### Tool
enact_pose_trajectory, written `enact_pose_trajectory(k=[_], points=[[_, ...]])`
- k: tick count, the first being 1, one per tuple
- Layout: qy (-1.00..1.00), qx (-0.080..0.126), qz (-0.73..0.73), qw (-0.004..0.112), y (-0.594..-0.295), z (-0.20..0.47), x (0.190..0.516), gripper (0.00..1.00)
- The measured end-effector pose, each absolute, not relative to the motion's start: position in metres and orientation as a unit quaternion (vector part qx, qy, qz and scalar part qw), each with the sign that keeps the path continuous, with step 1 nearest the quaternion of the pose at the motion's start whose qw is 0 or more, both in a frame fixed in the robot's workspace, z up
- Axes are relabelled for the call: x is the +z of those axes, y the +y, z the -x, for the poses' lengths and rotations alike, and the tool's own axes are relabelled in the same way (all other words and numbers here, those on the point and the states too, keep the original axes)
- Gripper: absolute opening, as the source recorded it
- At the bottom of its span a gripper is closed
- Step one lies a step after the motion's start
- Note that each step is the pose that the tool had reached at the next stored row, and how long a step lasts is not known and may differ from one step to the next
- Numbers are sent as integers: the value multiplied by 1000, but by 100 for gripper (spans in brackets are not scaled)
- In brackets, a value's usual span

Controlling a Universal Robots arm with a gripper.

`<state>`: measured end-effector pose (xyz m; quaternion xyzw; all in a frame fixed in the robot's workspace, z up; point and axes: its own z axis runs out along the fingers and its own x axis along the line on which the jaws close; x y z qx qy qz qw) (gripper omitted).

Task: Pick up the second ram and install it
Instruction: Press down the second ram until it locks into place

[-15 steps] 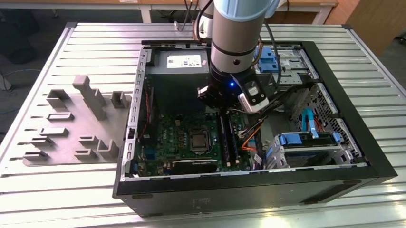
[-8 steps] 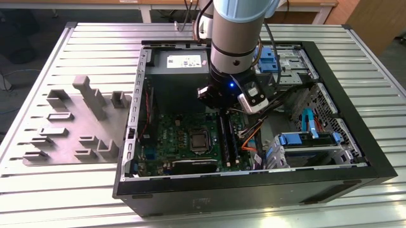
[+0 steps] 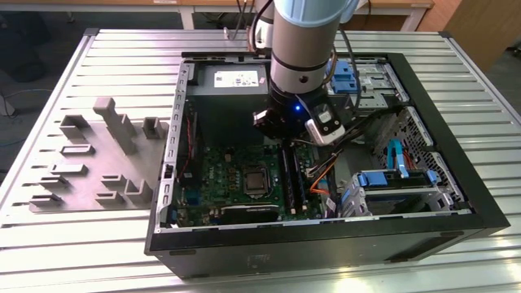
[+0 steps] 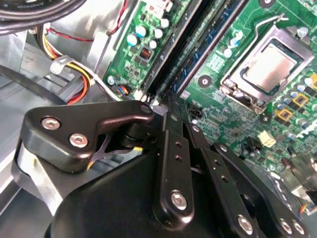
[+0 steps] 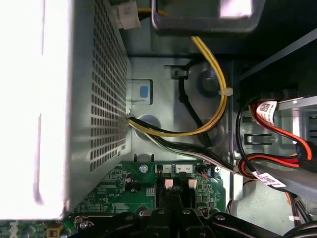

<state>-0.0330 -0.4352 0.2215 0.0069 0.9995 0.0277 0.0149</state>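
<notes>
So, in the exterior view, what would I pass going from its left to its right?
Grey moulded tray → green motherboard with its processor socket → black memory slots → blue drive brackets → bare ribbed table.

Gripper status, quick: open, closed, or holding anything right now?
End effector: fingers drawn together over the memory slots; cannot tell whether anything is gripped.
</notes>
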Motion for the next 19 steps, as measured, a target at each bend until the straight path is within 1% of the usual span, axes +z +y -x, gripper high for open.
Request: enact_pose_trajectory(k=[9,14,19], points=[[999,27,-7,15,-435,33,243,11],[1000,27,-7,15,-436,33,243,11],[1000,27,-7,15,-444,33,243,11]])
